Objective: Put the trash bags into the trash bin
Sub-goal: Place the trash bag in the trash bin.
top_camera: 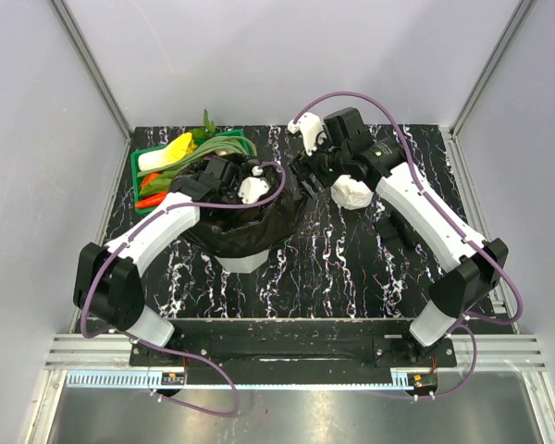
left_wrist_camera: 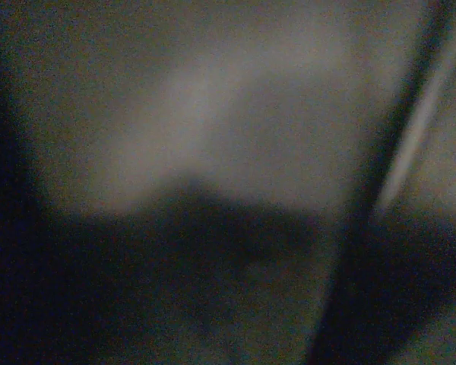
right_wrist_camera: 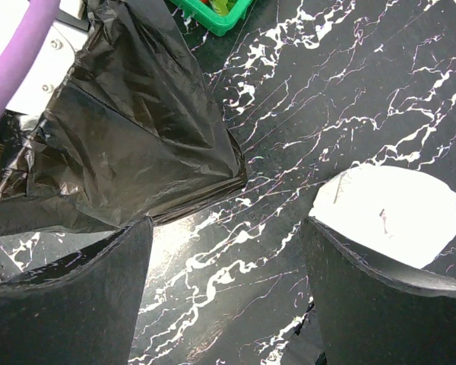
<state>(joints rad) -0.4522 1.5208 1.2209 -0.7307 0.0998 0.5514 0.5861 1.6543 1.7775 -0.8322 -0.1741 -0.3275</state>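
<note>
A glossy black trash bag (top_camera: pixel 259 222) is draped over the white trash bin, of which only the base (top_camera: pixel 241 263) shows. My left gripper (top_camera: pixel 224 182) reaches down into the bag's mouth and its fingers are hidden. The left wrist view is dark and blurred, showing only film close to the lens. My right gripper (top_camera: pixel 307 172) hovers at the bag's right edge. In the right wrist view it (right_wrist_camera: pixel 228 228) is open and empty over the marble table, with the bag (right_wrist_camera: pixel 129 144) just beyond its left finger (right_wrist_camera: pixel 68 304).
A white rounded roll of plastic (top_camera: pixel 351 192) lies right of the bag, by my right finger (right_wrist_camera: pixel 380 209). A green basket of toy vegetables (top_camera: pixel 157 166) stands at the back left, touching the bag. The black marble table (top_camera: pixel 342 268) has metal posts at its corners.
</note>
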